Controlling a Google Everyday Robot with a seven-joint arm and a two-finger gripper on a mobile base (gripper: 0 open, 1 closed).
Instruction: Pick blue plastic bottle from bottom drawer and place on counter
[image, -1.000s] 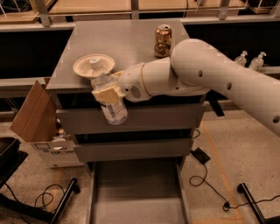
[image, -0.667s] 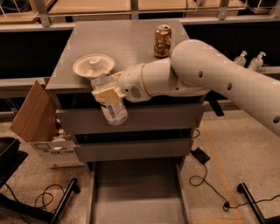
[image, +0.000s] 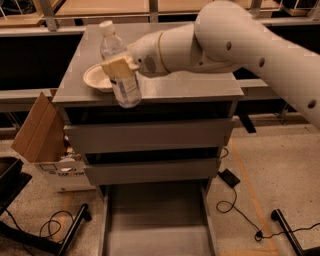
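On my far left I see a cardboard box (image: 39, 131) leaning open against the cabinet's side, with loose cables (image: 55, 227) on the floor below it. Next along, a pale paper bowl (image: 93, 78) sits at the counter's (image: 200, 86) front left corner. Just beside and partly in front of the bowl is the gripper (image: 119, 66) - its beige fingers are clamped on the middle of the blue plastic bottle (image: 126, 91). The bottle is held nearly upright, white cap on top, its base hanging past the counter's front edge and clear of the surface. Below, two drawer fronts (image: 150, 136) are closed, and the bottom drawer (image: 155, 220) is pulled out, bare floor showing. The white arm (image: 250, 42) reaches in from the right, above a black cable (image: 235, 207) on the floor.
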